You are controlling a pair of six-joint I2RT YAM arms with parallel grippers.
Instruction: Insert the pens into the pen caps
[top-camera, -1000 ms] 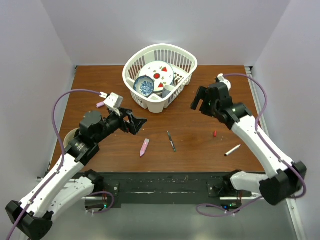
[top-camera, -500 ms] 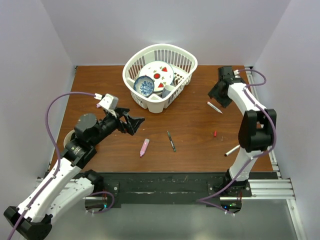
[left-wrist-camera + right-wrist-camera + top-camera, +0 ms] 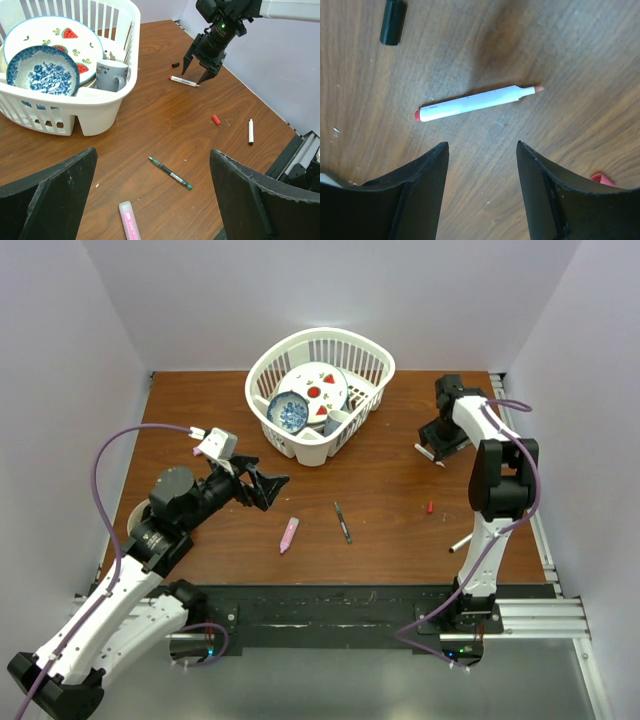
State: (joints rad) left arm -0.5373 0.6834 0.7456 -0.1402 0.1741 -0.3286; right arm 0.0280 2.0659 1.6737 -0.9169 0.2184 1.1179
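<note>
White pen [image 3: 475, 102] with red ends, black cap [image 3: 393, 21], pink marker [image 3: 130, 223], blue-flowered bowl [image 3: 42, 70]

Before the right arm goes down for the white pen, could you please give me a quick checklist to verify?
1. Jaws of the right gripper apart and empty: ok.
2. The white pen lying free, tip bare: ok.
3. Jaws set across the barrel: not ok, they line up roughly along it.
4. The black cap apart from the pen: ok.
5. The left gripper open, holding nothing: ok.
6. Which cap fits this pen: cannot tell.
</note>
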